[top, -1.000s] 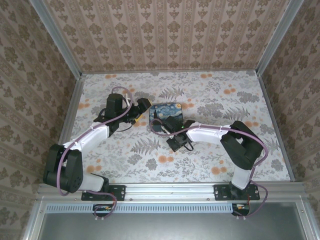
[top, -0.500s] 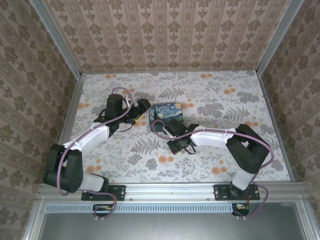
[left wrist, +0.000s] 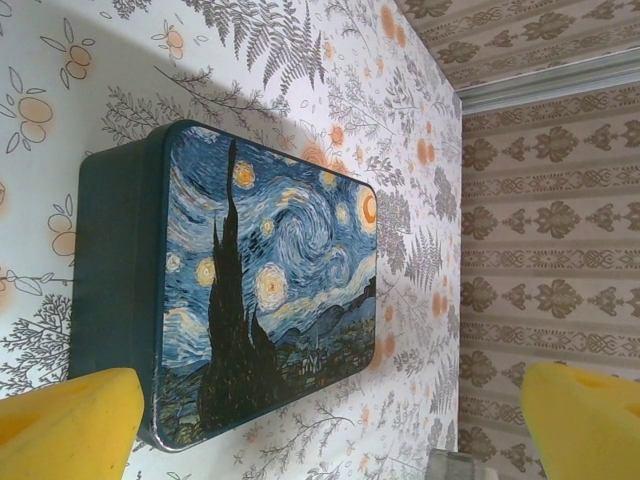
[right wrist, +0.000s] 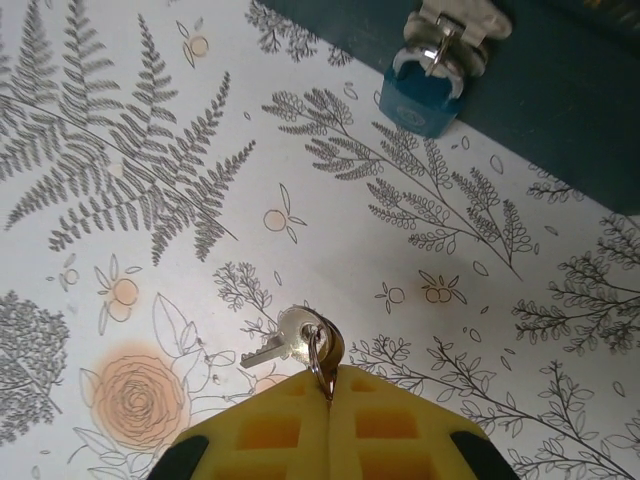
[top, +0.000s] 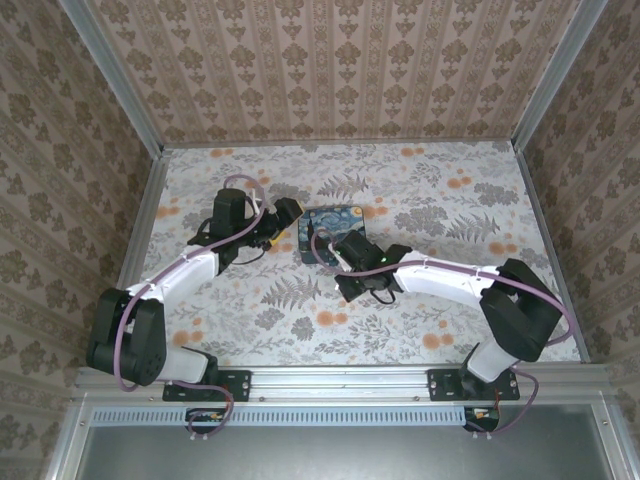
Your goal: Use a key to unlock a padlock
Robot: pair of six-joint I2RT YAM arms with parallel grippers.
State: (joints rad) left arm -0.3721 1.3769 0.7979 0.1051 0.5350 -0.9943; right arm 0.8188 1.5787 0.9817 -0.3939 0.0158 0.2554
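1. At the near edge of the table [top: 440, 330] we are seeing both arm bases bolted side by side, with each arm reaching inward over the flowered surface.
2. In the right wrist view, the right gripper [right wrist: 330, 385] is hanging low over the table, and its yellow jaws are pressing tightly together.
3. Those jaws are pinching a small metal ring [right wrist: 323, 352], and the key [right wrist: 278, 341] is dangling from it with its blade pointing left. We cannot tell whether the key is touching the table.
4. Farther ahead of that gripper and well apart from the key, the padlock [right wrist: 421, 100] is showing a blue body. It is sitting at the foot of the painted box [right wrist: 570, 90].
5. The padlock's silver shackle is passing through a silver hasp [right wrist: 457, 15] on the box's near wall and is looking closed.
6. In the top view, the box [top: 335, 228] is lying flat near the middle of the table, between the two grippers.
7. Beyond it, the left gripper [top: 287, 214] is hovering just beside the box's left edge. Its jaws are spreading wide and gripping nothing.
8. In the left wrist view, the swirl-painted lid is lying ahead of those spread pads [left wrist: 65, 425].
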